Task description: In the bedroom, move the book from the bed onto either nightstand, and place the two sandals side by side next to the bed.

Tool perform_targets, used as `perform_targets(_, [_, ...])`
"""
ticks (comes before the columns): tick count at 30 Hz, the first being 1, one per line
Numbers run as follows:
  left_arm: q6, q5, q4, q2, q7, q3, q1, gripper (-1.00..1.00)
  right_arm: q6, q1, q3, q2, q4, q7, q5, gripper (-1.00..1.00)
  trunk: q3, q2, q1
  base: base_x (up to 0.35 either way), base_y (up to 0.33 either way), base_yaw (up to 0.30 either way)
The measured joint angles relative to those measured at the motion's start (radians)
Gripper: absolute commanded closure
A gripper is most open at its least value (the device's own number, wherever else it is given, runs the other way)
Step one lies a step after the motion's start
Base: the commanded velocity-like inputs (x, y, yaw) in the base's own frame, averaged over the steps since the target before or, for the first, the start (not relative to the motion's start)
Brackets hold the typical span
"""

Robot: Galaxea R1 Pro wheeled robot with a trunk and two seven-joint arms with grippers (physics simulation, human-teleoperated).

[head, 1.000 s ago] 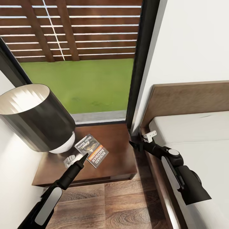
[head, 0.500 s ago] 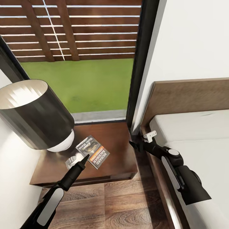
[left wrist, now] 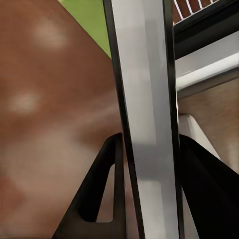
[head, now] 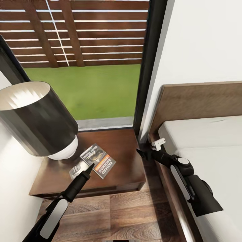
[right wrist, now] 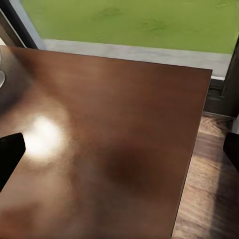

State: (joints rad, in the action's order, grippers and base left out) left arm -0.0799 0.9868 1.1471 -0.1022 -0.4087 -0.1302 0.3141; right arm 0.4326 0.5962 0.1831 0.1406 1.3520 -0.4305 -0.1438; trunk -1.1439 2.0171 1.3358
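The book (head: 99, 160), dark with a golden picture and an orange band, is over the middle of the nightstand (head: 125, 151), beside the lamp base. My left gripper (head: 90, 166) is at the book's near-left edge. In the left wrist view its two black fingers (left wrist: 112, 164) press on either side of the book's pale edge (left wrist: 144, 99), so it is shut on the book. My right gripper (head: 140, 153) hovers open at the nightstand's right edge, beside the bed (head: 208, 141). Its fingers stand wide apart over the bare nightstand top (right wrist: 124, 114). The sandals are out of view.
A big lamp with a dark shade (head: 37, 117) takes up the nightstand's left part. Behind the nightstand, a tall dark-framed window (head: 148, 67) shows lawn and a wooden fence. A white wall stands on the left. Wood plank floor (head: 134, 215) lies in front.
The whole picture has shifted slightly, so the camera moved. My left gripper stays on the book at the same spot, and my right arm has not moved.
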Motion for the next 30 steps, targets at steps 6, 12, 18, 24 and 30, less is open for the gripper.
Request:
perform_targets(6, [0.0,0.001,-0.002,0.0,0.0,0.0,0.0,1.0,0.0,0.0,0.0,0.0,0.0,0.001,0.001,-1.0,-0.009,0.042,0.023,0.0,0.0,0.0])
perform_targets(12, [0.0,0.011,-0.003,0.0,0.0,0.001,0.0,1.0,0.0,0.0,0.0,0.0,0.0,0.0,0.001,-1.0,-0.007,0.056,0.031,0.0,0.0,0.0])
perform_targets(18, [0.0,0.055,-0.003,0.0,0.0,0.0,0.0,1.0,0.0,0.0,0.0,0.001,0.0,0.0,0.001,-1.0,-0.005,0.056,0.031,0.024,-0.003,0.0])
perform_targets(24, [0.0,0.059,-0.005,0.0,0.0,0.0,0.0,1.0,0.0,0.0,0.0,0.001,0.0,-0.001,0.001,-1.0,-0.005,0.056,0.03,0.23,-0.074,0.0])
perform_targets(30, [0.0,0.06,-0.007,0.0,0.0,0.0,0.0,1.0,0.0,0.0,0.0,0.001,0.0,-0.001,0.001,-1.0,-0.005,0.056,0.031,0.115,-0.016,0.0])
